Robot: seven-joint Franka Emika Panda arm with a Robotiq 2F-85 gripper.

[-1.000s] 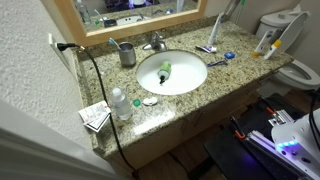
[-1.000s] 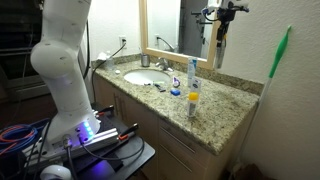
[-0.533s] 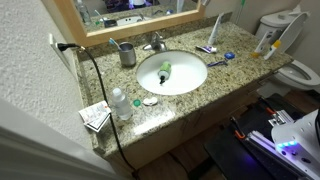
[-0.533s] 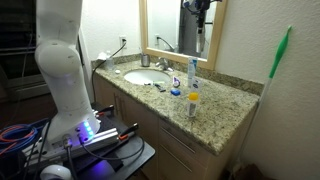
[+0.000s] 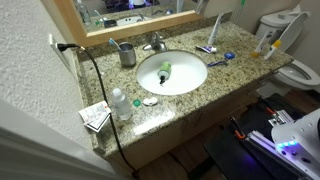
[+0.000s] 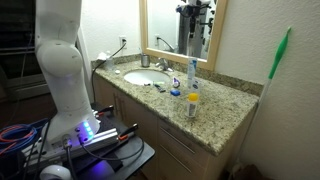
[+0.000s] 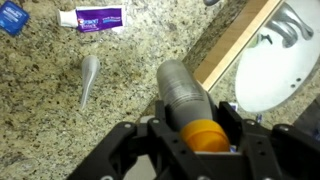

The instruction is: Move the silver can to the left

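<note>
In the wrist view the silver can (image 7: pixel 188 100) fills the centre, its orange-yellow top nearest the camera and its grey body running away toward 11 o'clock. The gripper (image 7: pixel 196 135) sits at 6 o'clock, its dark jaws closed against either side of the can's top; the lower edge of the frame cuts off the rest of it. The can's base is held clear of the granite counter (image 7: pixel 60 100). At 10 o'clock lies a toothpaste tube (image 7: pixel 91 18), and at 9 o'clock a small grey piece (image 7: pixel 89 78) too blurred to name. The white sink (image 7: pixel 280 55) is cut off at 2 o'clock.

In an exterior view the can (image 6: pixel 195 40) hangs above the counter's back edge (image 6: pixel 215 85) against the mirror frame, the gripper above it dark and hard to make out.
</note>
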